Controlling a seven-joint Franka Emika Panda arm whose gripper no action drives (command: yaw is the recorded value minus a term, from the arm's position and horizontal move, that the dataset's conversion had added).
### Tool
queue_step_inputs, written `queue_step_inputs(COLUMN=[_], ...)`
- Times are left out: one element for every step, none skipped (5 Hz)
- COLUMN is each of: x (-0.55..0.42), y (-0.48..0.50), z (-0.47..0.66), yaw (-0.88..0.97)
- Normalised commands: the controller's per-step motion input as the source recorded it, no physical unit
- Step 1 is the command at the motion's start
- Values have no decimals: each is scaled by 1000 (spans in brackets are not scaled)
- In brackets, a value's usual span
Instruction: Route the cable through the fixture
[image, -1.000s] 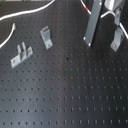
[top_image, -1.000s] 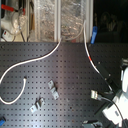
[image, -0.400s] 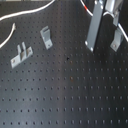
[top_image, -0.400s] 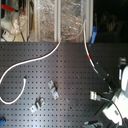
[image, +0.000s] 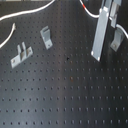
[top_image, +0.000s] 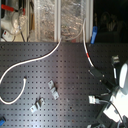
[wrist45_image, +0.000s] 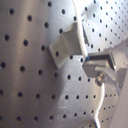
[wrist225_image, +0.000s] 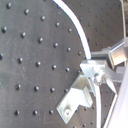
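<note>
Single-arm cable routing on a perforated black desk (image: 65, 95).

**Change.** Against the pictures from a second ago, the arm has visibly moved. The fingers (image: 101, 30) stand lower and farther right in the first exterior view than before. The cable (image: 22, 14) bends more near the fingers than before. Whether the routing has advanced in this interval cannot be told.

**Cable.** In the second exterior view it runs from the second exterior view's left edge up to the desk's far side. It then comes down past its red band (top_image: 86, 50) toward the arm at the second exterior view's right. In both wrist views it passes close by a pale bracket (wrist45_image: 67, 45) and in between the fingers. Whether it is seated in the bracket cannot be told.

**Fingers.** It cannot be told whether they are clenched on the cable or released. The cable runs in between them and out the other side.

**Count.**
- One arm.
- One cable, with one red band.
- Two fixtures standing apart from the arm, one nearer the fingers (image: 46, 36) and one farther off (image: 20, 54), neither touched by the cable.
- The bracket next to the fingers, which is probably a third fixture and the one now being worked.
</note>
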Motion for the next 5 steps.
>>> queue_step_inputs(x=[-222,-118,-113,-189,-217], y=[89,89,48,51,61], z=[-13,-138,-5,1,68], yaw=[308,426,117,91,0])
